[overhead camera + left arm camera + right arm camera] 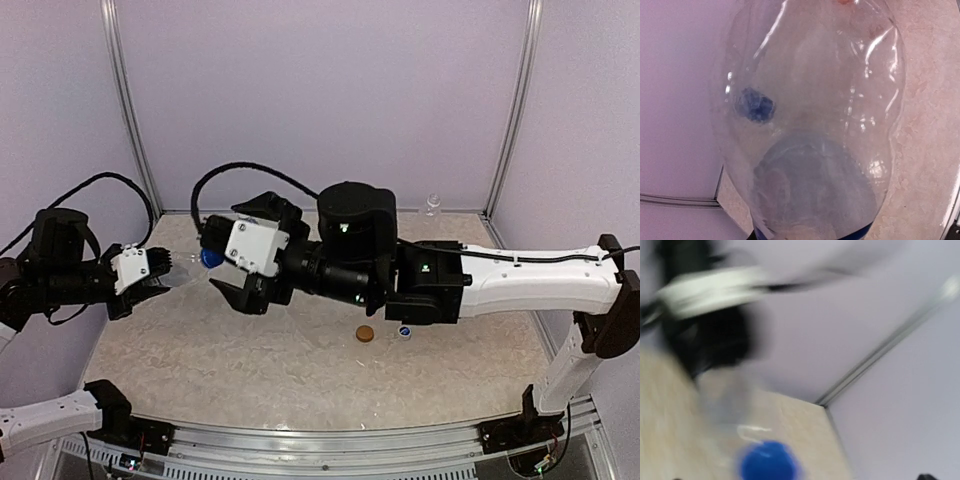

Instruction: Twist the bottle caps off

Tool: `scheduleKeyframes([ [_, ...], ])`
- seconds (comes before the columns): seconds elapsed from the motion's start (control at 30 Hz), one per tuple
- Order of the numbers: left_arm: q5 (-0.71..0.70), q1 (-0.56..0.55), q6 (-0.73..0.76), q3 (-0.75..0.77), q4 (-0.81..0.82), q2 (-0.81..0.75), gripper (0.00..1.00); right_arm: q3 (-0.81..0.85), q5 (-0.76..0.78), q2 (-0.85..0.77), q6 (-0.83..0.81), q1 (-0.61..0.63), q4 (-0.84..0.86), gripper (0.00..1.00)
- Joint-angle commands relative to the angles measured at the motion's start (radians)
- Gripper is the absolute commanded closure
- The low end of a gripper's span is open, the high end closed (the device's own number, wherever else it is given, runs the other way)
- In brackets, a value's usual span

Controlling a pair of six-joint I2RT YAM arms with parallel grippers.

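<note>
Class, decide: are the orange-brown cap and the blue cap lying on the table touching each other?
Apart. The top external view shows the orange-brown cap and the blue cap with bare table between them.

No word, brand, number or sign can be read anywhere, not even on the clear bottle seen close up.

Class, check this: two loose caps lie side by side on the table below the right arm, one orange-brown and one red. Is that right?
Not quite. The second cap is blue with a whitish rim, not red. The orange-brown cap lies beside it on the table below the right arm. The top view shows this.
</note>
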Motion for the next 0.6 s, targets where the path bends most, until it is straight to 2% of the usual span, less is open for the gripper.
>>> scheduleKeyframes([
  [0.0, -0.224, -0.016, 0.062, -0.055, 0.276, -0.009, 0.74, 0.021, -0.294, -0.025, 0.710, -0.159, -0.033, 0.01],
  [0.07, -0.273, -0.020, 0.101, -0.078, 0.331, -0.009, 0.74, 0.053, -0.351, 0.001, 0.918, -0.217, -0.062, 0.03],
  [0.13, -0.295, -0.026, 0.130, -0.088, 0.352, -0.008, 0.74, 0.054, -0.439, 0.024, 1.055, -0.252, -0.028, 0.05],
  [0.3, -0.315, -0.044, 0.150, -0.089, 0.354, 0.004, 0.74, 0.167, -0.509, 0.109, 1.164, -0.262, -0.076, 0.08],
  [0.43, -0.313, -0.046, 0.154, -0.090, 0.345, 0.005, 0.73, 0.238, -0.523, 0.164, 1.197, -0.261, -0.119, 0.20],
  [0.57, -0.309, -0.048, 0.155, -0.092, 0.342, 0.006, 0.73, 0.281, -0.561, 0.207, 1.202, -0.261, -0.137, 0.43],
])
